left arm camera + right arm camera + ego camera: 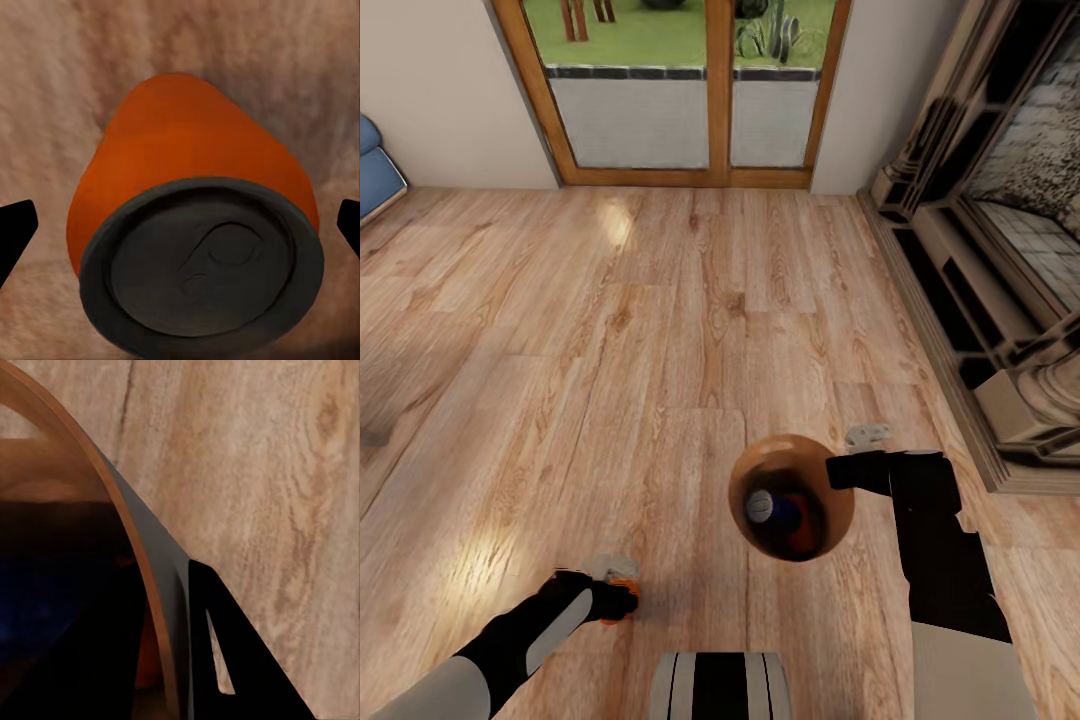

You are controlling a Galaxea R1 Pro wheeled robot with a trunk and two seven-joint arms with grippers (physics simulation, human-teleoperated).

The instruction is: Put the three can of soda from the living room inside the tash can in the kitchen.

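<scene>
soda can orange, grey end | trash can coppery-brown | floor light wood-grain

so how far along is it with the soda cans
The right gripper holds the trash can by its rim above the living room floor; at least one can lies inside. The left gripper is open around another orange can. Left: drop that one in, account for the third, take the bin to the kitchen.

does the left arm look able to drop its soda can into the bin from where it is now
No, it has yet to grip the can and lift it. The left gripper is open around a soda can low at the head view's left, while the right gripper holds the trash can off to its side, mouth open upward with nothing between them.
</scene>
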